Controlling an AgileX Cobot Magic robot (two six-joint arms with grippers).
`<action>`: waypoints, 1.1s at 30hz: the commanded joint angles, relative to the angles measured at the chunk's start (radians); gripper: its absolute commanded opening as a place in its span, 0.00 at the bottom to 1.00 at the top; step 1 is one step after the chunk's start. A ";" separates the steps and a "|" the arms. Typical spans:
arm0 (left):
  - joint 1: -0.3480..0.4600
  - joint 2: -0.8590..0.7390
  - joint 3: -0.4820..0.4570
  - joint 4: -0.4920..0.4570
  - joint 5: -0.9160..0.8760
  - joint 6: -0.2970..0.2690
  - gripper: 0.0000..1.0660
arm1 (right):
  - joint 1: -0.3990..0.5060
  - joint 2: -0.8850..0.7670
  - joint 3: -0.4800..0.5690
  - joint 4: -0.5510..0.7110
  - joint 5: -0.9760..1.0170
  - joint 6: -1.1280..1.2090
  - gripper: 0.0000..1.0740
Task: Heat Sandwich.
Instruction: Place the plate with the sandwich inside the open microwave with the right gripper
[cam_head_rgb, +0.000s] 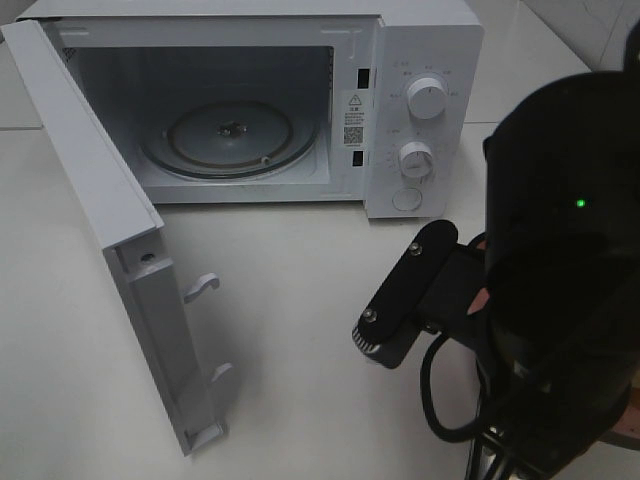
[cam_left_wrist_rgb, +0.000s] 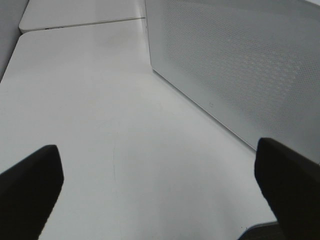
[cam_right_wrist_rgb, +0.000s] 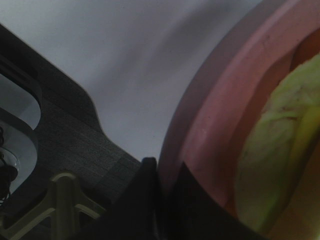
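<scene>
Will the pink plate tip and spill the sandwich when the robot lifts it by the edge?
It probably won't bend: the plate looks rigid, with a thick rim. It may dip a little, since the right hand pinches only one edge. The raised rim should help stop the sandwich sliding off.

The microwave (cam_head_rgb: 425, 60) and table (cam_head_rgb: 300, 320) are white; its door (cam_left_wrist_rgb: 240, 65) carries a fine dotted mesh. At the black right gripper (cam_right_wrist_rgb: 161, 172), a pink plate (cam_right_wrist_rgb: 220, 115) and a sandwich (cam_right_wrist_rgb: 270, 150) with pale yellow-green filling.
</scene>
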 joint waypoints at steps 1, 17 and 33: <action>-0.004 -0.027 0.003 -0.005 -0.011 0.003 0.95 | 0.027 -0.007 0.004 -0.052 0.027 -0.052 0.00; -0.004 -0.027 0.003 -0.005 -0.011 0.003 0.95 | 0.027 -0.007 0.004 -0.150 -0.140 -0.323 0.01; -0.004 -0.027 0.003 -0.005 -0.011 0.003 0.95 | 0.027 -0.007 0.004 -0.152 -0.283 -0.592 0.01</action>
